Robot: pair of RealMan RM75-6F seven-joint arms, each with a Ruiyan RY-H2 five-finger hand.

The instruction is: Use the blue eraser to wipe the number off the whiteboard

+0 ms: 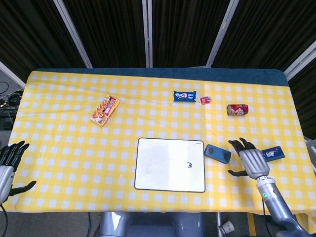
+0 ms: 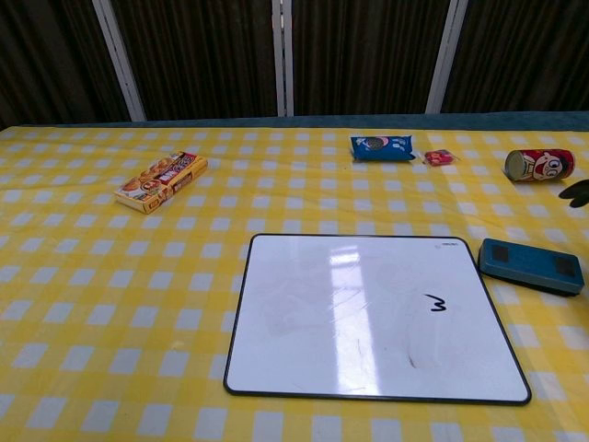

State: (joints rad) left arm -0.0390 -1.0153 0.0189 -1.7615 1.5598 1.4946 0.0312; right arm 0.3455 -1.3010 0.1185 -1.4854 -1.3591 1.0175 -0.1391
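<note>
- Blue eraser (image 1: 217, 153) is seen lying flat on the yellow checked tablecloth (image 1: 64, 148), just beside the right edge of the whiteboard (image 1: 163, 163), not touching it; nothing holds it.
- Number (image 1: 188, 165) is written toward the right side of the whiteboard, about midway between its front and back edges; unwiped.
- Right hand (image 1: 249, 158) is placed just right of the eraser, fingers spread wide, nothing held. In the chest view only a dark tip shows at the right border.
- Left hand (image 1: 10, 158) is seen at the front-left corner of the table, over its edge, fingers apart, empty.
- A dark blue packet (image 1: 272, 153) lies beside the right hand on its far side; a red can (image 1: 237, 109) lies on its side toward the right rear.
- Risk, judged: eraser is low and flat, so fingertips could skid over it and push it onto the board or away instead of closing round it.
- Risk, judged: whiteboard appears unsecured; a sideways wipe could drag it across the cloth, or bunch the cloth.
- Risk, judged: the packet could be knocked by the hand during the reach.
</note>
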